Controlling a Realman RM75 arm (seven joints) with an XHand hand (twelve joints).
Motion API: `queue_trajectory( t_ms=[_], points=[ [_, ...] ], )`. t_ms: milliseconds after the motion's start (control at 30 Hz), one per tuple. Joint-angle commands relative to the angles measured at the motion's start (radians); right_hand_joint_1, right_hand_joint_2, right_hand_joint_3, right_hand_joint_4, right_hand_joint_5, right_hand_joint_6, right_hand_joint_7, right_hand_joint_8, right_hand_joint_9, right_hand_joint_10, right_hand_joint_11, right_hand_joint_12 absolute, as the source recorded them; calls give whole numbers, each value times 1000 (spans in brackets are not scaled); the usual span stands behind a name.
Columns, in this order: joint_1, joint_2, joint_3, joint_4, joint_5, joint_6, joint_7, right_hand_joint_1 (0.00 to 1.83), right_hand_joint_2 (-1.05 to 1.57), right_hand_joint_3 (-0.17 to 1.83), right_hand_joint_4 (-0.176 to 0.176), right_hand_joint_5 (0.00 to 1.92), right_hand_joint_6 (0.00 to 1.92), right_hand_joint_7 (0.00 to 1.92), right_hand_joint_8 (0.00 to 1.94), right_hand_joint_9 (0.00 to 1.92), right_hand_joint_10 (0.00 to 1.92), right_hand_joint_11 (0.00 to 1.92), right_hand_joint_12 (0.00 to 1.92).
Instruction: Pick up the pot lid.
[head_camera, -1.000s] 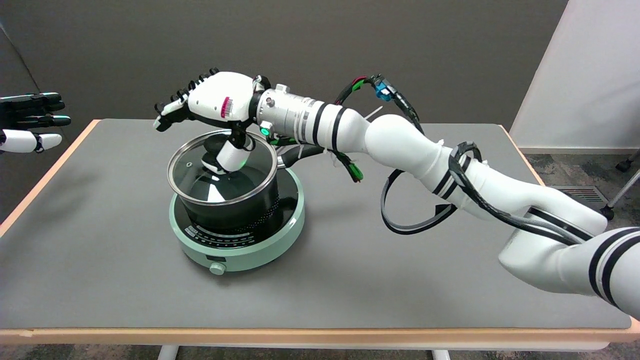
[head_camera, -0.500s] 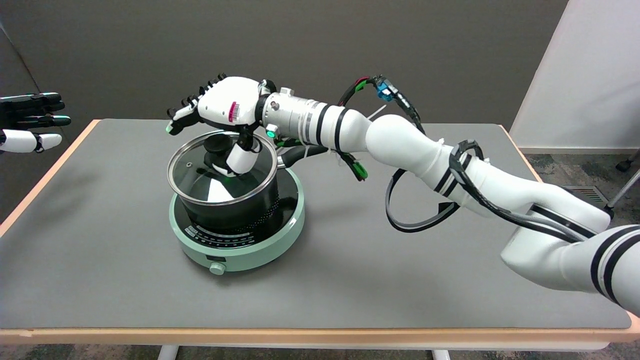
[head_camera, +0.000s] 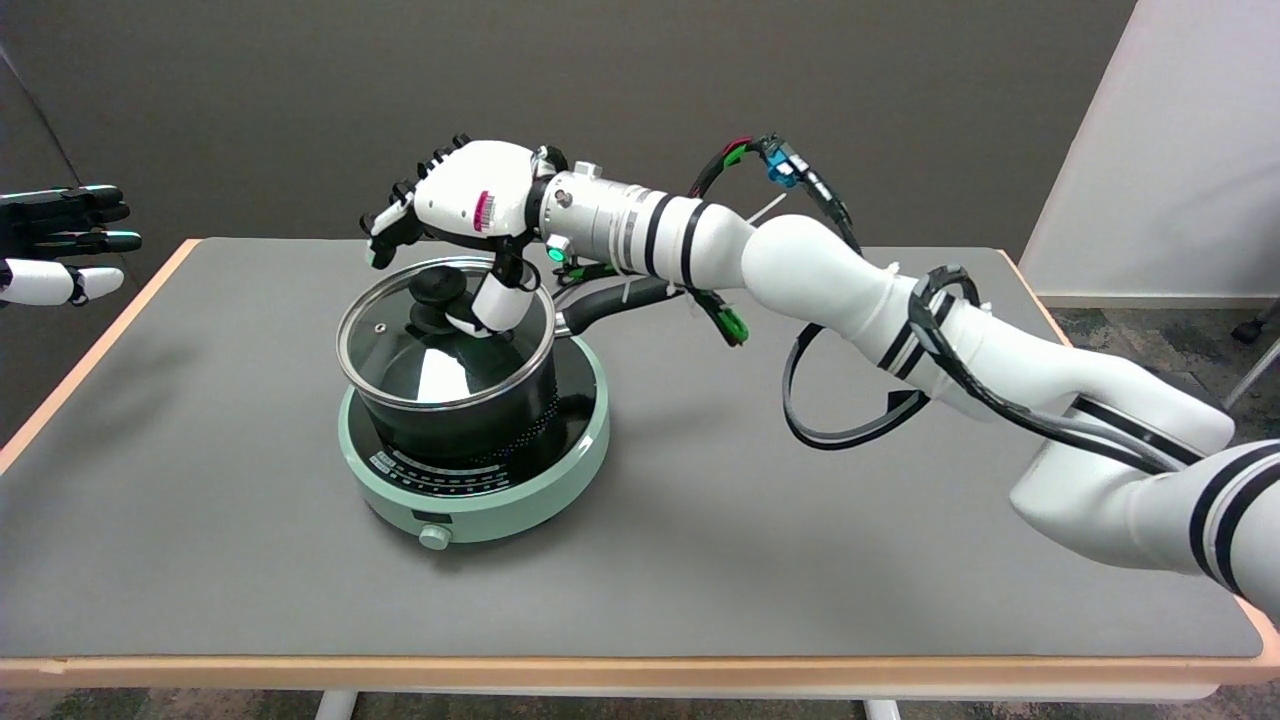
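Glass lid (head_camera: 440, 360), steel-rimmed, sits on the black pot (head_camera: 470, 425) atop a green hotplate (head_camera: 500, 500) left of centre on the grey worktop (head_camera: 700, 560). Right hand (head_camera: 455, 215) hovers over the lid's black knob (head_camera: 437, 288), fingers spread, thumb beside the knob, holding nothing. Pot handle (head_camera: 615, 298) points right under the arm.

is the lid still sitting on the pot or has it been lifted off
On. The glass lid sits level with its metal rim all round the pot; no gap shows. The right hand is by the knob; it is not gripping it.
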Motion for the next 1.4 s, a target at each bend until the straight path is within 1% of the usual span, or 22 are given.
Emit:
queue_trajectory(
  t_ms=[33,100,133,200,233,267,300,400,500,567,700,867,933,1000,1200,1233,1400],
  points=[
    [13,48,-4,71,0,-87,7,1003,563,1029,176,574,317,686,208,679,482,470,926],
    [19,50,-9,80,4,-99,7,1001,550,1033,173,553,278,682,207,680,481,475,934],
    [24,51,-13,83,4,-103,7,1031,532,1023,171,558,259,677,217,691,457,468,945],
    [34,51,-27,84,4,-108,7,1020,531,1024,170,552,257,675,214,688,463,468,944],
    [40,51,-35,84,4,-112,7,980,542,1035,169,538,266,674,206,676,492,474,933],
    [49,51,-49,84,4,-113,7,1016,521,1022,165,541,244,670,212,687,462,468,948],
    [63,51,-72,84,4,-113,7,972,536,1034,161,526,253,669,201,674,491,476,936],
    [100,49,-127,78,4,-120,8,953,533,1033,159,512,244,655,196,665,493,477,938],
    [119,39,-129,66,7,-152,9,970,520,1024,157,511,232,648,201,671,472,469,947],
    [127,37,-129,59,14,-156,9,938,528,1028,156,498,236,640,196,656,488,475,936],
    [143,32,-129,35,41,-159,9,934,526,1028,152,494,231,635,194,653,484,472,929],
    [169,26,-128,3,40,-147,8,935,529,1026,151,499,237,638,195,654,481,470,922],
    [179,23,-128,-10,40,-141,6,979,515,1014,154,515,230,644,201,669,451,464,934],
    [184,20,-128,-29,40,-139,5,945,533,1025,158,510,244,647,198,658,478,469,921],
    [175,6,-128,-107,33,-76,2,962,539,1016,169,537,263,662,203,674,475,472,925],
    [174,4,-128,-113,33,-74,2,993,530,1000,173,554,259,666,210,687,455,466,933],
    [169,4,-128,-113,37,-78,8,993,545,992,176,576,281,688,221,700,467,475,951]
  ],
)
